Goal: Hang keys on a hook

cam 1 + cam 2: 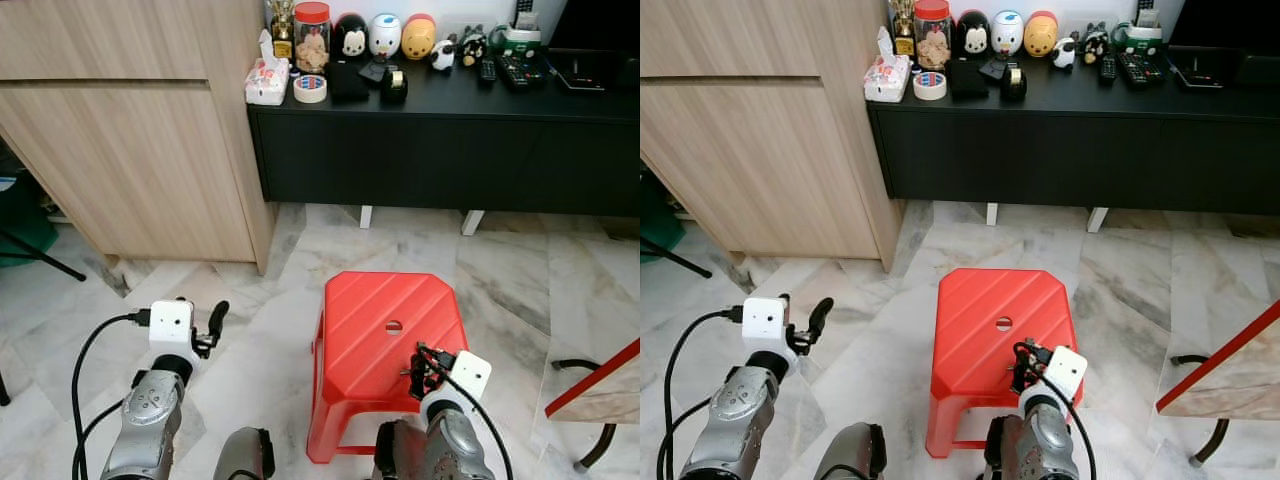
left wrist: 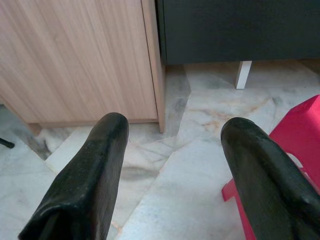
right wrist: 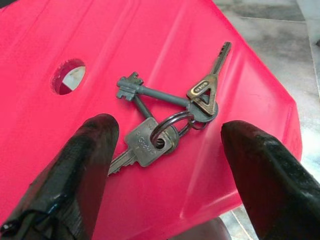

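Here, the keys [image 3: 167, 122] were found lying flat on the red stool [image 1: 375, 330], near its round hole. The right gripper [image 3: 170, 150] was held just above them, fingers spread wide apart. The left gripper [image 2: 172, 150] was also open, raised over the marble floor [image 1: 270, 340].

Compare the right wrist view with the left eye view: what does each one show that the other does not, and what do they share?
Right wrist view alone: a bunch of keys on a ring, lying on the stool between the open fingers of the right gripper, untouched.

Left eye view alone: the left gripper over the marble floor, the wooden cabinet, and the black sideboard carrying a tape roll, a jar and figurines.

Both: the red plastic stool with the hole in its seat, and the right gripper above it.
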{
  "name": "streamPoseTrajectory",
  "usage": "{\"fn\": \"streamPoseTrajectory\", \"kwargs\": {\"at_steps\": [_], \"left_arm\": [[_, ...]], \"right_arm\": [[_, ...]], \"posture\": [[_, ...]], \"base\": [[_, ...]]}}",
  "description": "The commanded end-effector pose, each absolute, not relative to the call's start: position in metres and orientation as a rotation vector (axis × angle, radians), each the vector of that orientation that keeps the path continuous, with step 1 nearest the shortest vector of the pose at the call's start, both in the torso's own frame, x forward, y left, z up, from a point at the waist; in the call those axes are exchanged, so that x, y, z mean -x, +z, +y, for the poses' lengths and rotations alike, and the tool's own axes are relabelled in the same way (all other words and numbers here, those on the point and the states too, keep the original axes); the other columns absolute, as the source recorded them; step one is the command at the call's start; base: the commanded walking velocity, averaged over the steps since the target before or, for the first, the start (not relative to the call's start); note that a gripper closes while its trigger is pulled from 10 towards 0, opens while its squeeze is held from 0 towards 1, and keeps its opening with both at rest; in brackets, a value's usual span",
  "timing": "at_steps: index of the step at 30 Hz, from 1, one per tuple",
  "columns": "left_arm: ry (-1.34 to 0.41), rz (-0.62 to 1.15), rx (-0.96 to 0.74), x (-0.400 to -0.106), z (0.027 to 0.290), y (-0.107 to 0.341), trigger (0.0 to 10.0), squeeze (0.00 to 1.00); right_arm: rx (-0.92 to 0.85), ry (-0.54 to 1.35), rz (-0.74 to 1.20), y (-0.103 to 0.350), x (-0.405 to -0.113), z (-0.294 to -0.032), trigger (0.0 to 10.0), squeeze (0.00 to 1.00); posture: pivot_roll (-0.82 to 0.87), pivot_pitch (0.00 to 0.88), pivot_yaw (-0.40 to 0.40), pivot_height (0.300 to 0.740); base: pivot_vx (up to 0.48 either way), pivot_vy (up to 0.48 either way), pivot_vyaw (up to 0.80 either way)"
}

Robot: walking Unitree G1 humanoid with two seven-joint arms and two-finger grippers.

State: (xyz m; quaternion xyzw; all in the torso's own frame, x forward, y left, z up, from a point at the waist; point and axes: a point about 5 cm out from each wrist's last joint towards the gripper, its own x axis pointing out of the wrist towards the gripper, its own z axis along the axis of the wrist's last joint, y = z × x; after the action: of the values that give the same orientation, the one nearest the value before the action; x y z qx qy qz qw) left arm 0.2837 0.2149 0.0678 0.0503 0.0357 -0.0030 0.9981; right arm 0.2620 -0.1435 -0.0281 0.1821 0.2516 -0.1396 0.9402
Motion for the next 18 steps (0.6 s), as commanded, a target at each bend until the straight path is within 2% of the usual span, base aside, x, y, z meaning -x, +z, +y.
{"fn": "streamPoseTrajectory", "kwargs": {"at_steps": [1, 2, 3, 4, 5, 18], "left_arm": [[-0.001, 0.097, -0.108, -0.2798, 0.2178, 0.0629, 10.0, 0.00], [0.000, 0.097, -0.110, -0.2798, 0.2179, 0.0627, 10.0, 0.00], [0.001, 0.097, -0.110, -0.2798, 0.2182, 0.0628, 10.0, 0.00], [0.001, 0.097, -0.110, -0.2798, 0.2182, 0.0628, 10.0, 0.00], [0.002, 0.097, -0.110, -0.2799, 0.2187, 0.0629, 10.0, 0.00], [0.006, 0.096, -0.115, -0.2800, 0.2204, 0.0632, 10.0, 0.00]], "right_arm": [[-0.367, -0.286, 0.533, -0.0308, -0.2597, -0.1425, 10.0, 0.00], [-0.362, -0.287, 0.536, -0.0307, -0.2600, -0.1430, 9.8, 0.00], [-0.349, -0.289, 0.544, -0.0310, -0.2602, -0.1435, 4.3, 0.00], [-0.349, -0.289, 0.544, -0.0310, -0.2602, -0.1435, 4.3, 0.00], [-0.340, -0.297, 0.556, -0.0314, -0.2605, -0.1449, 0.0, 0.00], [-0.332, -0.313, 0.575, -0.0334, -0.2593, -0.1489, 0.0, 0.00]], "posture": [[0.11, 0.118, -0.016, 0.607], [0.11, 0.118, -0.016, 0.607], [0.11, 0.118, -0.016, 0.607], [0.11, 0.118, -0.016, 0.607], [0.11, 0.116, -0.017, 0.607], [0.11, 0.110, -0.015, 0.607]], "base": [[0.000, 0.000, 0.00], [0.000, 0.000, 0.00], [0.000, 0.000, 0.00], [0.000, 0.000, 0.00], [0.000, 0.000, 0.00], [0.000, 0.000, 0.00]]}}
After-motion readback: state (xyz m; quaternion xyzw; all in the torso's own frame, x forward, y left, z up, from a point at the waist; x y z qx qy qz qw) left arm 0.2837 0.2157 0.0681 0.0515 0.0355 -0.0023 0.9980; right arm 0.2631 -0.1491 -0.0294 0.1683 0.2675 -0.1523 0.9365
